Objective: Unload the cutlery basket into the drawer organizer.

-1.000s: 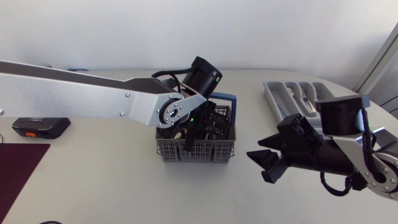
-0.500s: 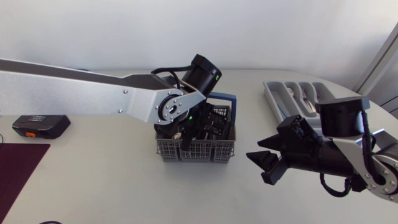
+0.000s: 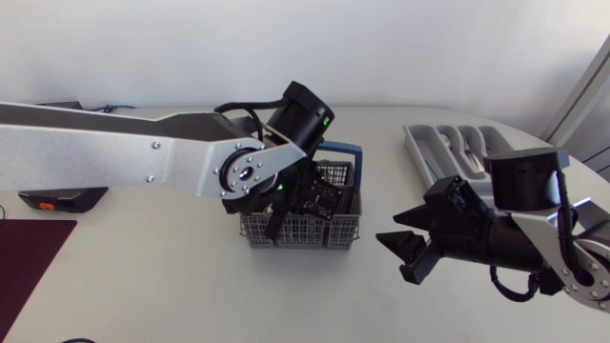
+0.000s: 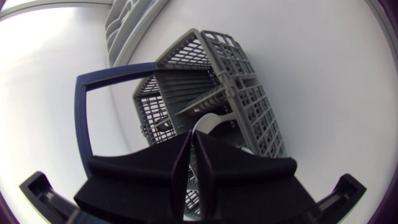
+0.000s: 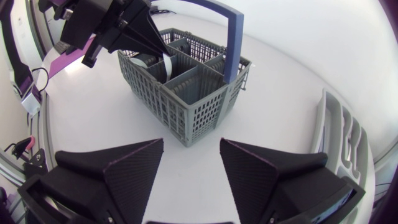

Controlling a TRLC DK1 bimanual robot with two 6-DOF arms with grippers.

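Now | left hand [image 4: 191, 135] pinching pale utensil [image 4: 213, 122] inside cutlery basket [image 4: 255, 106] | right hand [image 5: 191, 145] spread, basket ahead

Overhead head view, two close wrist views (basket [image 3: 305, 230] shared by all)

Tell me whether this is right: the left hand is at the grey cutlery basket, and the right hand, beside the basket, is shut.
No: the right hand is open, as the right wrist view shows. The rest holds.
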